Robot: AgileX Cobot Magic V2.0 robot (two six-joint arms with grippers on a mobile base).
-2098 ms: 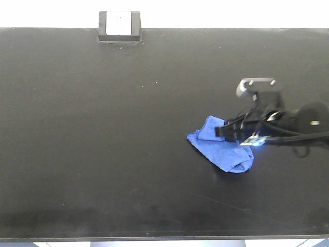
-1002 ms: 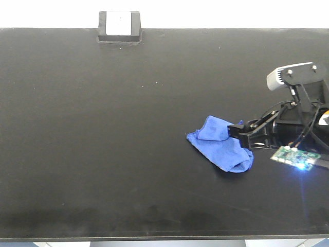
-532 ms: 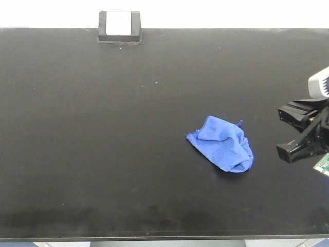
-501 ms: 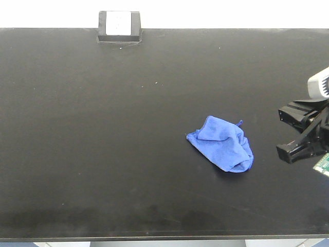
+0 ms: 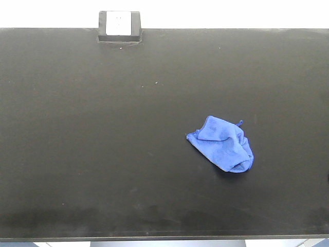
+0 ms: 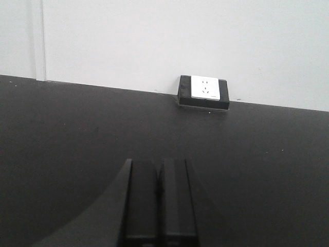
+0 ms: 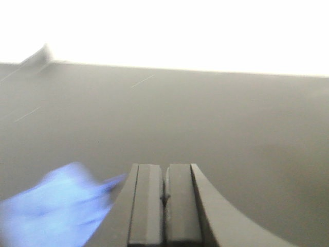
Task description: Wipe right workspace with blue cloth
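Entries: items blurred, cropped or out of frame

Right wrist view motion-blurred and overexposed; blue cloth (image 7: 49, 208) a pale smear cut by the left and bottom edges, texture unreadable. Right gripper (image 7: 165, 203) and left gripper (image 6: 160, 200) cropped at the bottom edge, bases unseen. Neither arm appears in the front-facing view. Right workspace (image 5: 103, 154) runs past both side edges. Outlet box (image 5: 119, 27) markings too small to read.

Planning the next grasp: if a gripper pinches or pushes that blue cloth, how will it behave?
The blue cloth lies crumpled in soft folds, so it is probably floppy and would drape from a pinch. Its small, thin look suggests it is light. On the smooth black benchtop a push would likely bunch or slide it, not roll it.
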